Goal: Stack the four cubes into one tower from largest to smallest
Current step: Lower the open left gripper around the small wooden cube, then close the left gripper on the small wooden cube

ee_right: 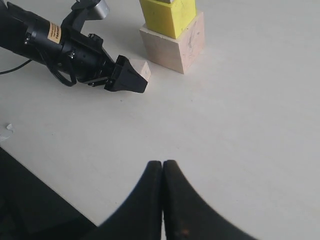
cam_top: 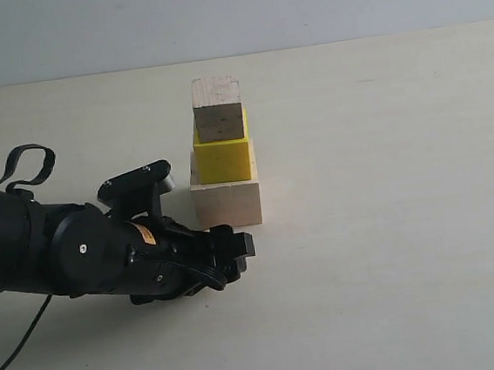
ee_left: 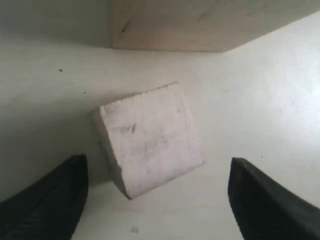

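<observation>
Three of the four cubes make a tower: a large pale wooden cube [cam_top: 226, 203] at the bottom, a yellow cube [cam_top: 223, 157] on it, and a small wooden cube [cam_top: 218, 109] on top. The last small pale cube [ee_left: 150, 137] lies on the table just in front of the large cube [ee_left: 200, 22]. My left gripper [ee_left: 157, 162] is open, a finger on each side of this cube and clear of it. In the exterior view the left gripper [cam_top: 238, 247] hides that cube. The right wrist view shows its corner [ee_right: 143, 69]. My right gripper [ee_right: 162, 164] is shut and empty, well back from the tower.
The pale table [cam_top: 391, 224] spreads around the tower. A black cable [cam_top: 18, 347] trails from the left arm toward the table's near left edge. In the right wrist view a dark edge [ee_right: 30, 200] shows near the right gripper.
</observation>
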Robot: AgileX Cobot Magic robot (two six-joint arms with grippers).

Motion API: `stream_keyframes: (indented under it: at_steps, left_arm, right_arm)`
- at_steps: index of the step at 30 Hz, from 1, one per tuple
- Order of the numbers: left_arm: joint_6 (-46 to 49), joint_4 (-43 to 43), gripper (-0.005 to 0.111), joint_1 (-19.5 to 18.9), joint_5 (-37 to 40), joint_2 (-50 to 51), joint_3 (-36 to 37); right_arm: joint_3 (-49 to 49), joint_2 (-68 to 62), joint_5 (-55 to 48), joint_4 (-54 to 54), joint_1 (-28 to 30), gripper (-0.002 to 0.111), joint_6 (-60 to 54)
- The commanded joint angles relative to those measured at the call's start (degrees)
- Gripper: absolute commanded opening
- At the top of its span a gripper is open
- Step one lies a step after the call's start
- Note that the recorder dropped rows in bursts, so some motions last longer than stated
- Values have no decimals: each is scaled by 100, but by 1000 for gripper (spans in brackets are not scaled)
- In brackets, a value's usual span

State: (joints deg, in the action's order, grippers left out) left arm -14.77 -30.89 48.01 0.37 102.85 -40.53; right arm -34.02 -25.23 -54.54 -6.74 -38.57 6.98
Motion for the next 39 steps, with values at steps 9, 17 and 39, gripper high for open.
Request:
stream_keyframes:
  at_steps: [9, 17, 39]
  left_arm:
    - [80, 435, 61, -502, 458, 17, 26]
    - [80, 765, 58, -708, 894, 17, 26]
    - [426, 2025, 80, -745, 1138, 17, 26]
  right_arm:
    - [-44, 38, 19, -31, -10, 0, -50]
    - [-44, 38, 19, -47, -10, 0, -50]
    - [-44, 38, 4, -59, -10, 0, -50]
